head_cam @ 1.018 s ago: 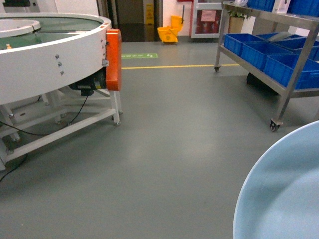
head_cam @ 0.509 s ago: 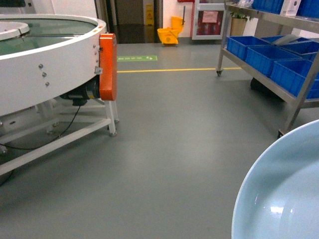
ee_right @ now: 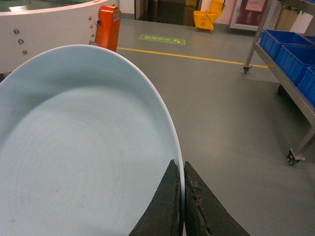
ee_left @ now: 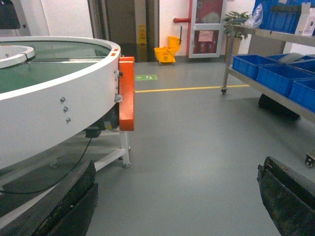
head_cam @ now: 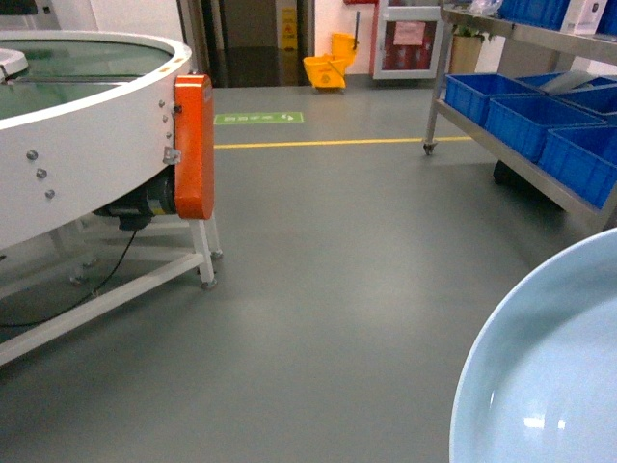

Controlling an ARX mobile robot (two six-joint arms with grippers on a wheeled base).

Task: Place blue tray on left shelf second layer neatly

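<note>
**Transit toward the rack: view moves forward, tray carried in the right pincer**

Compared with the head views of the preceding second, the round conveyor machine (head_cam: pixel 87 125) sits further left and nearer, its orange guard (head_cam: pixel 194 145) sliding leftward, while the steel shelf (head_cam: pixel 540 116) drifts toward the right edge and its caster leaves the frame. The base is therefore judged to be rolling or turning across the floor, and the placing step has not begun; the shelf remains well apart from the load.

Taking the orange guard as landmark and reading left to right:

- Left of the guard: the white drum of the conveyor machine, with a motor and cable beneath it.
- Behind and right of the guard: a green floor sign (head_cam: pixel 258 118) and a yellow floor line (head_cam: pixel 318 143), then a yellow mop bucket (head_cam: pixel 328 68) by the doorway.
- Far right of the guard: the shelf, its lower tier already filled with blue crates (head_cam: pixel 525 111).
- Nearest the camera, right of the guard: the blue tray (head_cam: pixel 549 386), held at its rim by the right pincer (ee_right: pixel 183 206), which is clenched on it.

The left pincer (ee_left: pixel 177 201) is spread wide and carries nothing.

Judged obstacles: open floor lies ahead, but the crates on the visible tier leave little free room for the tray.
</note>
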